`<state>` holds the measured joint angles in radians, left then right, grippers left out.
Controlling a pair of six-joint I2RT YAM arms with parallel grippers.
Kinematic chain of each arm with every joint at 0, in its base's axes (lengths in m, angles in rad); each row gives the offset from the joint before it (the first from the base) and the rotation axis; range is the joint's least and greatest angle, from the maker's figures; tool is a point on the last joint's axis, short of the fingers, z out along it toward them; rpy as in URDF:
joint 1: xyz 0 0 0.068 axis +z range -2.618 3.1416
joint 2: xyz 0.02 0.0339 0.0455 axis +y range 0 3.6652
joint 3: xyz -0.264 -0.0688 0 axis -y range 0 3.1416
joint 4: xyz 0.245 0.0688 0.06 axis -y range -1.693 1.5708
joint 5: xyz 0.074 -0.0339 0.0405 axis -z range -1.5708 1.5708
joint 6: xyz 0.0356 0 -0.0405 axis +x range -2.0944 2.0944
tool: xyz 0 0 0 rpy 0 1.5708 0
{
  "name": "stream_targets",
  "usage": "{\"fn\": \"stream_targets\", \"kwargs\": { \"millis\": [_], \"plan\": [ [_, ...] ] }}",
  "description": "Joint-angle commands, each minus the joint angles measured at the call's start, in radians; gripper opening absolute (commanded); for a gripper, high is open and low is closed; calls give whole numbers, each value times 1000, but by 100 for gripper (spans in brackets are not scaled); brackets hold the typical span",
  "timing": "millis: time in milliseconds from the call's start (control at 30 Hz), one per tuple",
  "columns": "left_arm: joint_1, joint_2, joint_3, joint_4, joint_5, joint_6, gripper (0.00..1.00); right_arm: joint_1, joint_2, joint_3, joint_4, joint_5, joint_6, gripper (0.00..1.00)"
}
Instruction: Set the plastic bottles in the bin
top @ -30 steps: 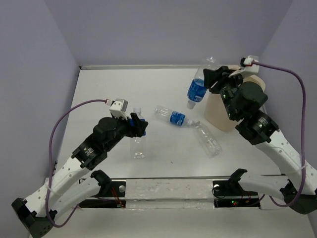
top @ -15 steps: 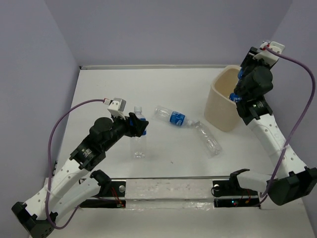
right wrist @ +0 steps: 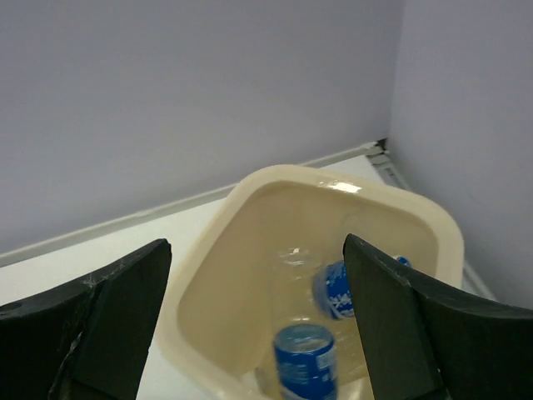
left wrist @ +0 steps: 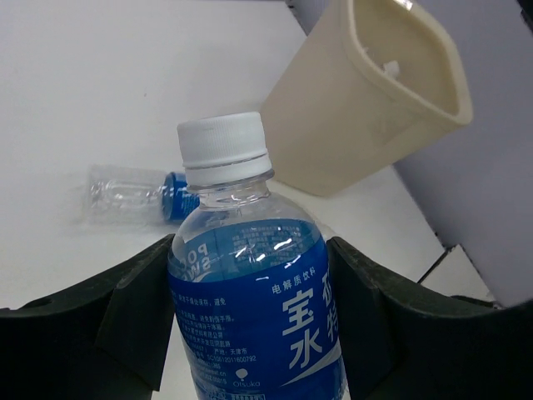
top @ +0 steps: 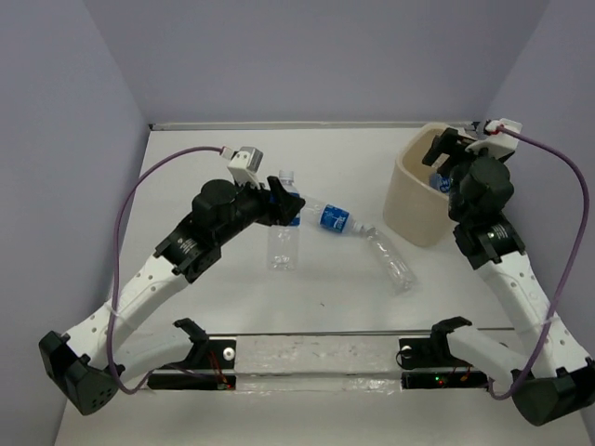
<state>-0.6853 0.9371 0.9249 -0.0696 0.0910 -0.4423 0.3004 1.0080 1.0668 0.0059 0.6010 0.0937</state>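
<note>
partway through the clear-up: my right gripper hangs over the bin at the upper right of the overhead view, fingers spread wide and empty. looking down from that wrist i count two blue-labelled bottles inside the tub, the nearer bottle at the bottom edge of the frame and the farther bottle just to its upper right. whether a clear one lies under them i cannot tell. my left gripper, at the centre of the overhead view, is clamped on a third bottle, upright, white cap on top, blue label between the fingers. i cannot tell if its base touches the table. two more lie on their sides between it and the bin: a labelled bottle and, to its lower right, an unlabelled bottle, their ends close together. the tally as i judge it: one bin, five bottles in sight, two in, one in hand, two waiting. three deliveries are left.
</note>
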Motion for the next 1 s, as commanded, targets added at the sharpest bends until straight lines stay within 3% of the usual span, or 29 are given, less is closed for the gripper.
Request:
{"fn": "stream_targets", "kwargs": {
  "millis": [0, 67, 167, 200, 233, 300, 333, 500, 700, 967],
  "plan": [
    [-46, 115, 211, 145, -31, -13, 15, -3, -175, -49, -156, -307, 256, 87],
    [-65, 204, 320, 166, -65, -15, 15, -3, -276, -151, -170, -424, 331, 82],
    [-77, 334, 478, 180, -115, -18, 15, -3, -400, -298, -179, -538, 394, 62],
    [-79, 366, 517, 191, -123, -27, 15, -3, -429, -329, -205, -590, 409, 49],
    [-85, 394, 553, 201, -132, -33, 15, -3, -456, -356, -224, -612, 435, 23],
    [-98, 477, 653, 247, -152, -38, 15, -3, -535, -428, -282, -674, 474, 4],
    [-117, 529, 714, 263, -178, -39, 15, -3, -561, -450, -296, -702, 485, 0],
    [-166, 693, 885, 372, -247, -33, 15, -3, -716, -551, -378, -855, 547, 0],
    [-227, 928, 1127, 424, -298, -56, 15, -3, -804, -603, -449, -897, 572, 0],
    [-289, 1279, 1521, 503, -412, 49, 22, -3, -836, -608, -472, -925, 566, 0]
  ]
}}
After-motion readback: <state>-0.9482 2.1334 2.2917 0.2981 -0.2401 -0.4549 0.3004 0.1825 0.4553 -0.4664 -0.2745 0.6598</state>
